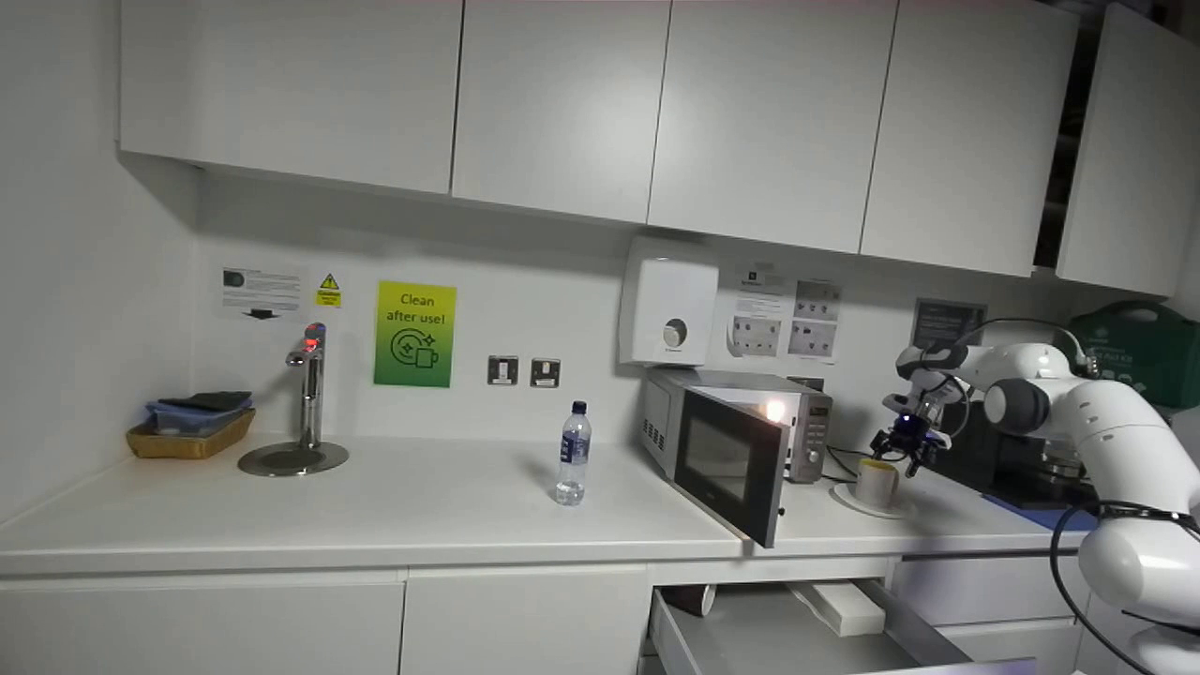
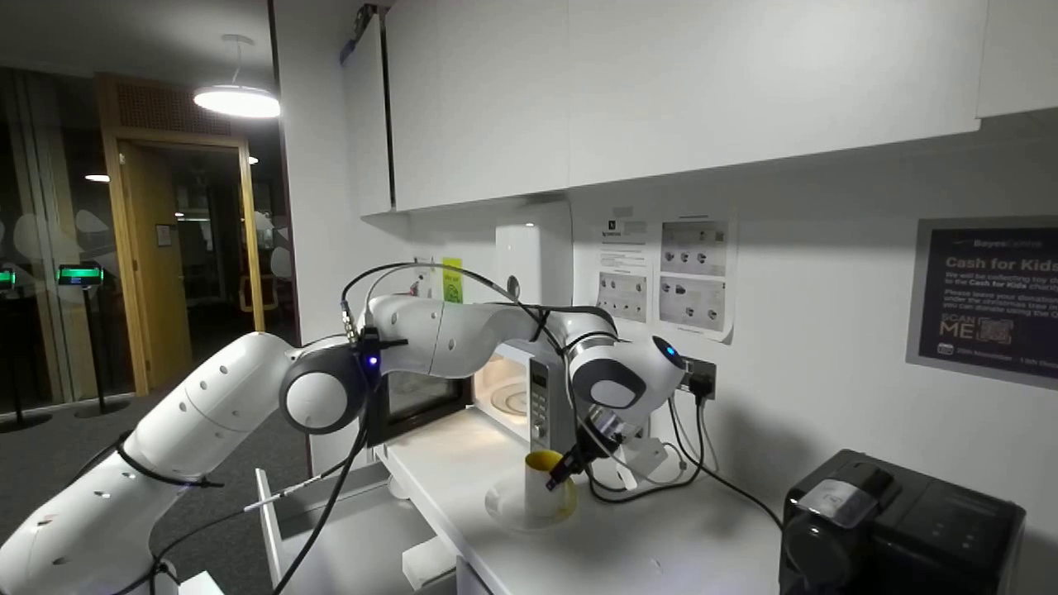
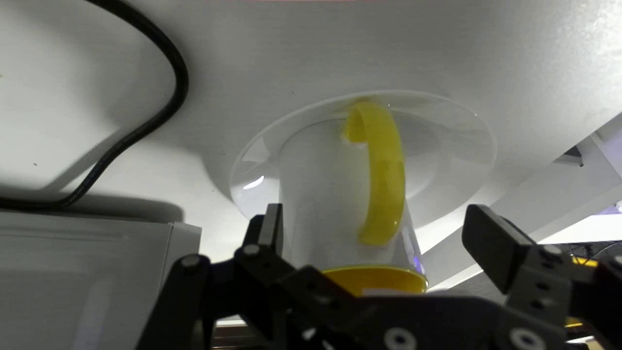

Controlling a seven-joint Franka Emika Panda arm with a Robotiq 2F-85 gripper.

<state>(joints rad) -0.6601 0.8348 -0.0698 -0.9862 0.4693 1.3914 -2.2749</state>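
Mug [image 3: 333, 204] is set upright on a saucer [image 3: 452, 155] on the table [image 3: 340, 48], as though for serving; nothing is pinched by the jaws, spread apart beside it.

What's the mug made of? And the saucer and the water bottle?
Mug: probably glazed ceramic, with a shiny yellow handle. Saucer: looks like glossy porcelain, with a bright reflection; maybe plastic. Water bottle: likely smooth plastic, since it's see-through.

White cupboards [image 1: 769, 112] hang on a white wall [image 1: 525, 300], a round lamp [image 2: 238, 102] shines, and the floor [image 2: 41, 463] seems dark grey.
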